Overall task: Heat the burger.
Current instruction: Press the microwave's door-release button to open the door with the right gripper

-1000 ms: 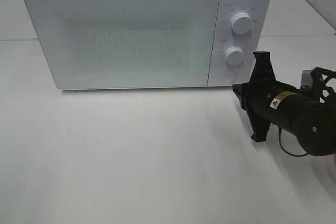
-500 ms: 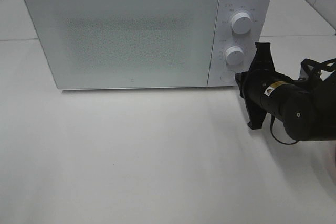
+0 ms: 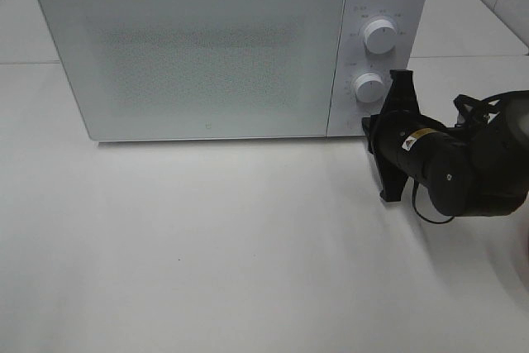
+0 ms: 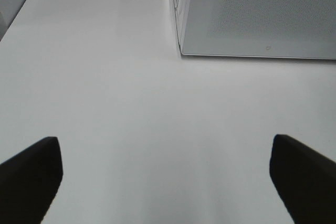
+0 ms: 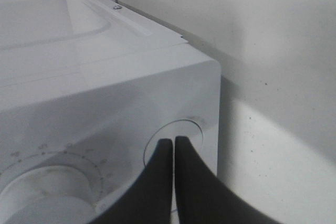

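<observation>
Over the last second the right arm has edged slightly closer to the microwave (image 3: 207, 55). Its gripper (image 5: 174, 141) now sits at the bottom of the control panel, below the lower knob (image 3: 369, 86). The two fingers are pressed together into a single point. In the right wrist view that point lies against the round button (image 5: 185, 128) near the panel's lower corner, touching it or very nearly so.

The left gripper (image 4: 167, 169) hangs over bare worktop in front of the microwave's left corner, its fingers spread wide and holding nothing.

The burger shows in none of the views. It is not on the visible worktop, and the frosted door (image 3: 198, 55) is shut and hides the inside, so I cannot tell whether it is already in there.

As for progress, the door is closed and both knobs (image 3: 380, 36) have nothing touching them. The button looks like the door release. If so, this is an early step: the door has yet to open, the burger to go in and the timer to be set. If the burger is already inside, setting the knobs is what remains.
</observation>
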